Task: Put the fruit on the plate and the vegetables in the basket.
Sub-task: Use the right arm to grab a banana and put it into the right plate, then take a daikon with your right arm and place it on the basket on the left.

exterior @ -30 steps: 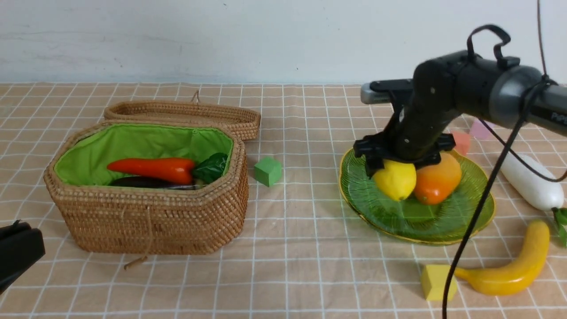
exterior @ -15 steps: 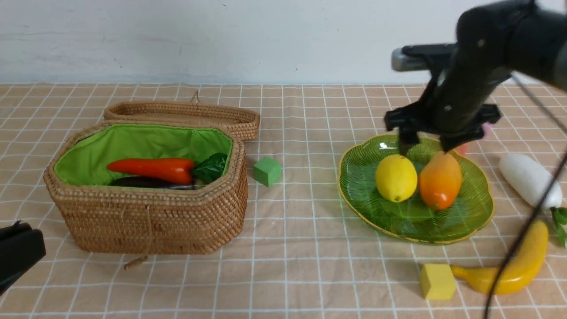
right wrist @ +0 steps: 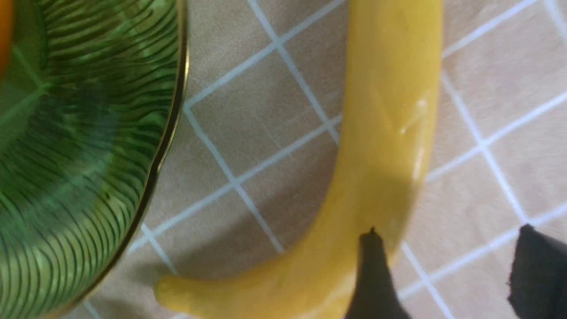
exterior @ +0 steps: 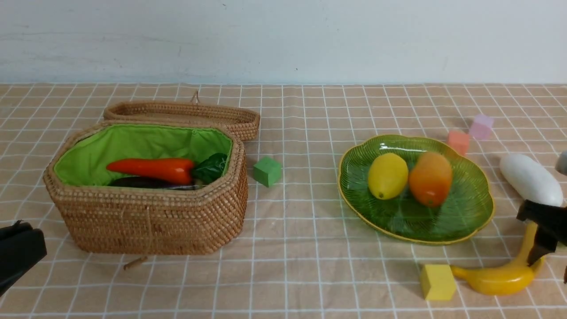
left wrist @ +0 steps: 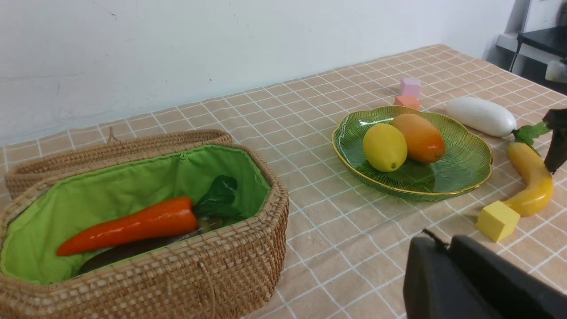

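Right tool (right wrist: pixel 449 248) low over banana (exterior: pixel 500 277), on the counter just right of plate (exterior: pixel 469 208). Jaws spread, one finger above the fruit, the other past its edge, likely lining up a pinch across its narrow width. Lemon (exterior: pixel 387 175) and mango (exterior: pixel 430 178) touch on plate. Radish (exterior: pixel 530 179) right of plate, unsorted. Left tool (exterior: pixel 17 252) far left of plate, pressed together, idle.
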### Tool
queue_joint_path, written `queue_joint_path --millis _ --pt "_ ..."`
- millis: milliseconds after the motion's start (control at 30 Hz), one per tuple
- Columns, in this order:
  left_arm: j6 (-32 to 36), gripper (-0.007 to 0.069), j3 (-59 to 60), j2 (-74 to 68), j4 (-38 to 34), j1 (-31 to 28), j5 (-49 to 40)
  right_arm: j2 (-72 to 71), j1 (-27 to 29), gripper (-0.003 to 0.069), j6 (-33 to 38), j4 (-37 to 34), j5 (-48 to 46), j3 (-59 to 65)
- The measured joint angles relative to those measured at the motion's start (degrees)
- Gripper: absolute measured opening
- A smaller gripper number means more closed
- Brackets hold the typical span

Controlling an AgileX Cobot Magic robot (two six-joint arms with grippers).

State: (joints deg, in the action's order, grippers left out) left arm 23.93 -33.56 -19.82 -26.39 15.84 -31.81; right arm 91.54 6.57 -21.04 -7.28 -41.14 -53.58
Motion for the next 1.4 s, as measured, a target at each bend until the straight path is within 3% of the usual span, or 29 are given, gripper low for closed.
queue_joint_path --millis 100,200,300,433,700,967,1033,1233,1400 --pt "0.0 0.0043 0.0 0.0 -0.3 0.0 0.0 3.8 0.5 0.0524 1.8 -2.3 5.4 0.4" --pt "0.0 0.0047 0.0 0.0 -0.4 0.0 0.0 7.4 0.5 0.0531 2.4 -3.1 8.5 0.4" --pt "0.0 0.0050 0.0 0.0 -0.4 0.0 -0.1 8.4 0.5 0.0493 3.0 -3.0 8.7 0.1" --pt "0.0 0.0052 0.0 0.0 -0.5 0.0 -0.1 8.5 0.8 0.0314 5.8 -2.5 7.9 0.0" --pt "0.0 0.0054 0.0 0.0 -0.6 0.0 0.1 1.3 -0.8 0.0322 5.9 -5.4 -5.3 -5.8" --pt "0.0 0.0054 0.0 0.0 -0.6 0.0 0.1 7.8 -5.6 0.0325 5.6 -15.2 -0.1 -15.3" --pt "0.0 0.0054 0.0 0.0 -0.6 0.0 0.1 11.1 -6.0 0.0368 5.6 -15.9 -0.1 -17.4" --pt "0.0 0.0057 0.0 0.0 -0.6 0.0 0.1 14.7 -6.2 0.0646 6.7 -16.8 -1.9 -22.8" --pt "0.0 0.0060 0.0 0.0 -0.6 0.0 0.2 13.1 -5.7 0.0663 10.3 -13.2 -6.9 -28.1"
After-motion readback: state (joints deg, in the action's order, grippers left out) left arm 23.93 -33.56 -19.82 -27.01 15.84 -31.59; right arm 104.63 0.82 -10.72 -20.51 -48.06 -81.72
